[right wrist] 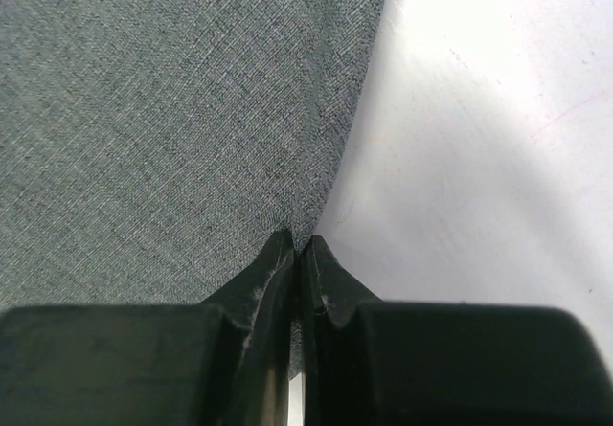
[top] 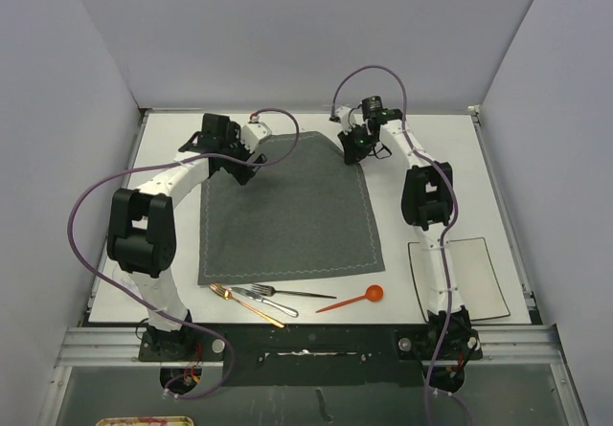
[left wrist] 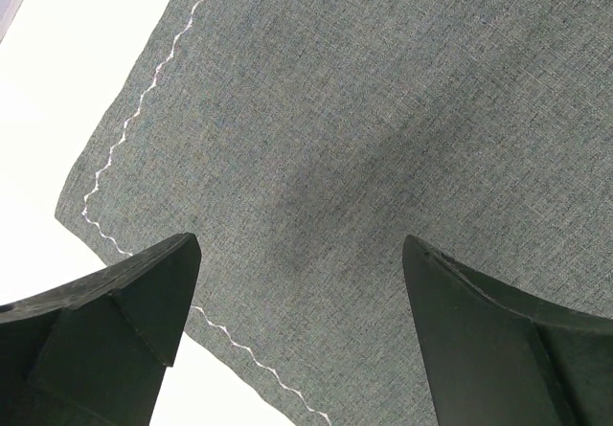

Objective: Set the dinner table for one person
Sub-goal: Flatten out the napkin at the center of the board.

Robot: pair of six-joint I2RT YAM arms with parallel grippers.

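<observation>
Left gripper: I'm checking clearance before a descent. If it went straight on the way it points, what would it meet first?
The grey placemat, near its stitched corner. The left gripper has its open fingers pointing down at the cloth; how far above it they are is unclear.

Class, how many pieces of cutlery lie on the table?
4, all at the placemat's near edge: gold piece leftmost, silver knife, thin dark fork, orange spoon rightmost. None seems hidden.

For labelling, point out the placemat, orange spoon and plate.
placemat (top: 287, 211): top view, middle of the cloth.
orange spoon (top: 346, 302): top view, mid-handle.
plate (top: 476, 278): top view, bare centre.
</observation>
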